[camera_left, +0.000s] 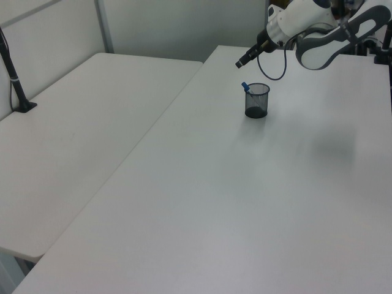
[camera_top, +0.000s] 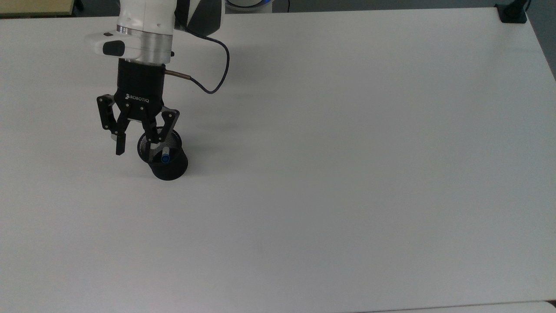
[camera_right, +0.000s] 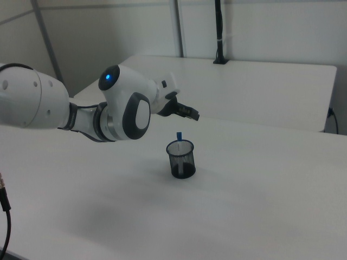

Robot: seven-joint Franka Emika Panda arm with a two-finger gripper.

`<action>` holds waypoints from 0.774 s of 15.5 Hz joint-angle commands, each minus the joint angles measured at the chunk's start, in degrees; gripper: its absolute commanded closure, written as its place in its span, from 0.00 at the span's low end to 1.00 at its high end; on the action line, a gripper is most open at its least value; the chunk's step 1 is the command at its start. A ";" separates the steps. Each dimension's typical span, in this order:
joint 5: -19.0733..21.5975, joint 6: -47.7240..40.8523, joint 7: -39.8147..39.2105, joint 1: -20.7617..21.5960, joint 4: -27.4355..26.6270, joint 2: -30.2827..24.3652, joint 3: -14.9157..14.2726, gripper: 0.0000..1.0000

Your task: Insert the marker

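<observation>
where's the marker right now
The marker stands in the black mesh cup at the top view's left, blue end poking above the rim, just below the open gripper.

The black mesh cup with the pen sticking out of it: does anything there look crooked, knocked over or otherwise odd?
Nothing stands out. The black mesh cup stands upright on the white table. The marker sits inside, its blue end poking above the rim. The end effector hangs open above it.
</observation>
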 commanded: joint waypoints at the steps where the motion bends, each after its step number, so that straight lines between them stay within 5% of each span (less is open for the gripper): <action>1: -0.67 -2.73 3.38 0.22 -0.22 -2.53 -0.29 0.00; 6: -0.15 -29.22 4.01 2.33 6.80 -5.60 1.81 0.00; 12: 9.77 -61.67 3.40 5.14 13.74 -11.84 3.93 0.00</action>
